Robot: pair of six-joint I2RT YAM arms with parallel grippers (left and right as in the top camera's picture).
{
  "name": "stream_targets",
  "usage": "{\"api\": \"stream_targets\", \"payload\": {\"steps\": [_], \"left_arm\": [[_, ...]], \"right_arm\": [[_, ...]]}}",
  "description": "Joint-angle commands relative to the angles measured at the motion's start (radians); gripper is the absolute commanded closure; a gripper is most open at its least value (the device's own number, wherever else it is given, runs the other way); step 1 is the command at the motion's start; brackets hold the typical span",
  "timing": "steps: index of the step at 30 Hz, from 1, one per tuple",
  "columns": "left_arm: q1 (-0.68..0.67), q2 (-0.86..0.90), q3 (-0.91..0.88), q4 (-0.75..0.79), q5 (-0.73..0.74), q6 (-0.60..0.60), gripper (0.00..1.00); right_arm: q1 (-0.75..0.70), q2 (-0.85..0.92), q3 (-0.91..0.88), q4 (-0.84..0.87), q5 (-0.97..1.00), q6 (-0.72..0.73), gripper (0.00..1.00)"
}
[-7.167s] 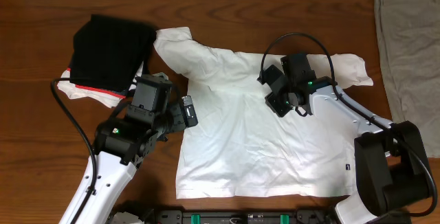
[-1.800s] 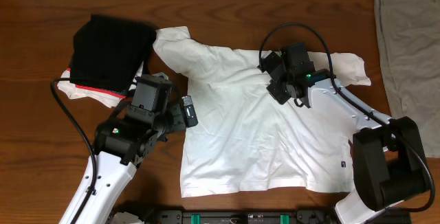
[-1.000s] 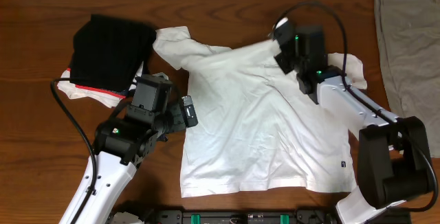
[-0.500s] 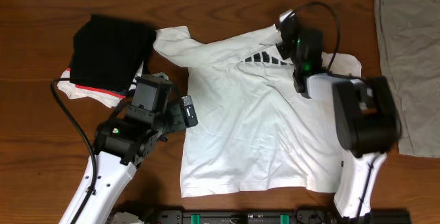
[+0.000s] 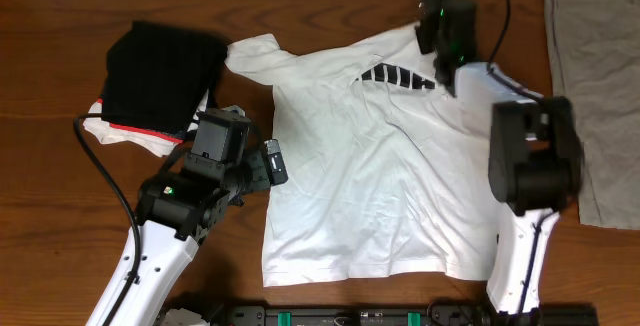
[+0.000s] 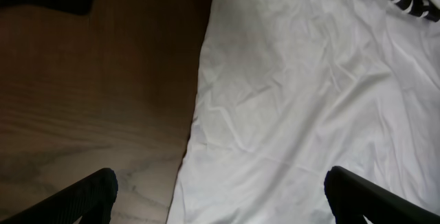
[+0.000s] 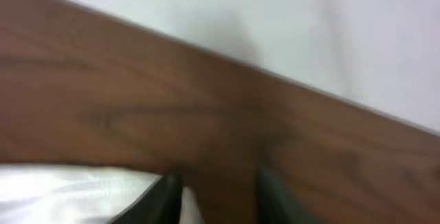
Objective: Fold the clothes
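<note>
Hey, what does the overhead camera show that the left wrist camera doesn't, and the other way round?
Only overhead: the grey cloth at the table's right edge, the right arm, and the T-shirt's hem and sleeves. Only left wrist: a clear look at the left hand, its fingers spread wide above the T-shirt's edge. Both: the T-shirt, its black lettering, the black garment and the table.

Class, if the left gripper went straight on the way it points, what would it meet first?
Most likely the T-shirt: the open left gripper points at the shirt's side edge. It could touch bare table just beside that edge instead; depth is unclear.
</note>
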Motion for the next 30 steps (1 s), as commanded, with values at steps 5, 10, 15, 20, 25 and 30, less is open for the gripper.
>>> {"api": "stream_targets", "payload": {"steps": [5,10,15,20,25,30], "left_arm": [[0.004,0.0,0.007,-0.001,-0.016,-0.001,0.02],[0.004,0.0,0.007,-0.001,-0.016,-0.001,0.02],[0.004,0.0,0.007,-0.001,-0.016,-0.001,0.02],[0.004,0.0,0.007,-0.001,-0.016,-0.001,0.02],[0.004,0.0,0.007,-0.001,-0.016,-0.001,0.02],[0.004,0.0,0.007,-0.001,-0.016,-0.001,0.02]], "right_arm": [[-0.006,-0.251,0.166,-0.473,-0.006,0.021,0.38],[-0.049,-0.349,0.172,-0.828,-0.021,0.13,0.32],[-0.152,-0.342,0.169,-1.034,-0.194,0.039,0.36],[-0.216,-0.298,0.169,-1.055,-0.386,-0.057,0.43],[-0.219,-0.256,0.169,-1.019,-0.426,-0.063,0.44],[-0.193,-0.183,0.169,-0.983,-0.454,-0.098,0.45]]}}
